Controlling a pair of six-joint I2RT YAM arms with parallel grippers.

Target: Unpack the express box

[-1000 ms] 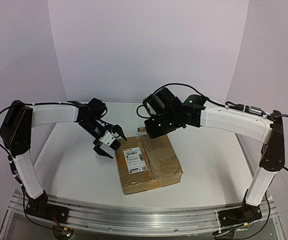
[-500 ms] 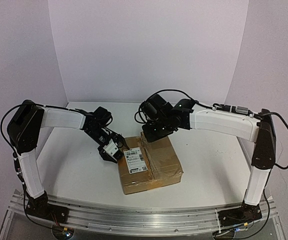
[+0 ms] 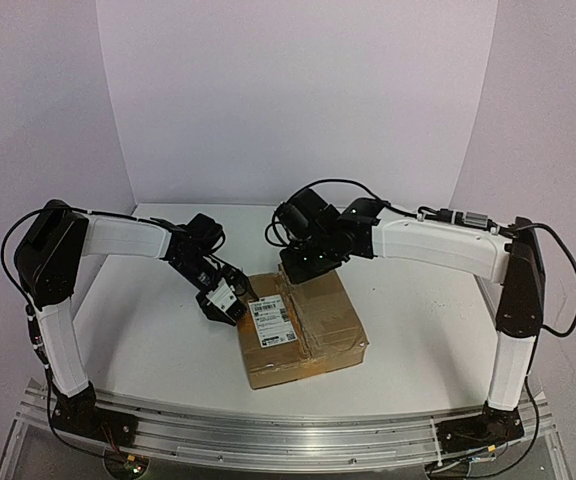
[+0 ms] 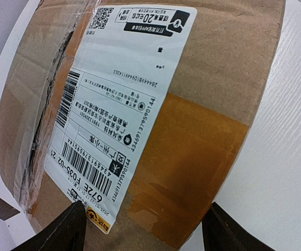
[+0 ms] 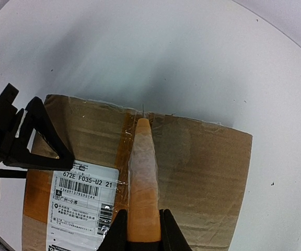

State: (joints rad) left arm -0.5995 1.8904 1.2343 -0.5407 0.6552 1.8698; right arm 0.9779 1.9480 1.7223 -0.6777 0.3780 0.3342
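Note:
The express box [image 3: 313, 330] lies flat on the white table, a brown carton with a white barcode label [image 3: 271, 322] and tape strips. My left gripper [image 3: 230, 300] is at its left edge, toward the far side, open, beside the label. The label [image 4: 124, 104] and box [image 4: 208, 68] fill the left wrist view. My right gripper [image 5: 142, 212] is shut on an orange pointed cutter [image 5: 142, 172]. The cutter's tip rests at the far edge of the box [image 5: 208, 172], on the tape seam. From above, the right gripper [image 3: 303, 268] hangs over the box's far edge.
White table [image 3: 418, 330] with pale walls behind and at both sides. The left gripper's black fingers [image 5: 41, 138] show at the left of the right wrist view, close to the cutter's line. Arm bases and a metal rail [image 3: 288, 435] run along the near edge.
My left gripper has moved right to the box's left edge and its jaws have narrowed. The right arm has shifted slightly left over the far edge.

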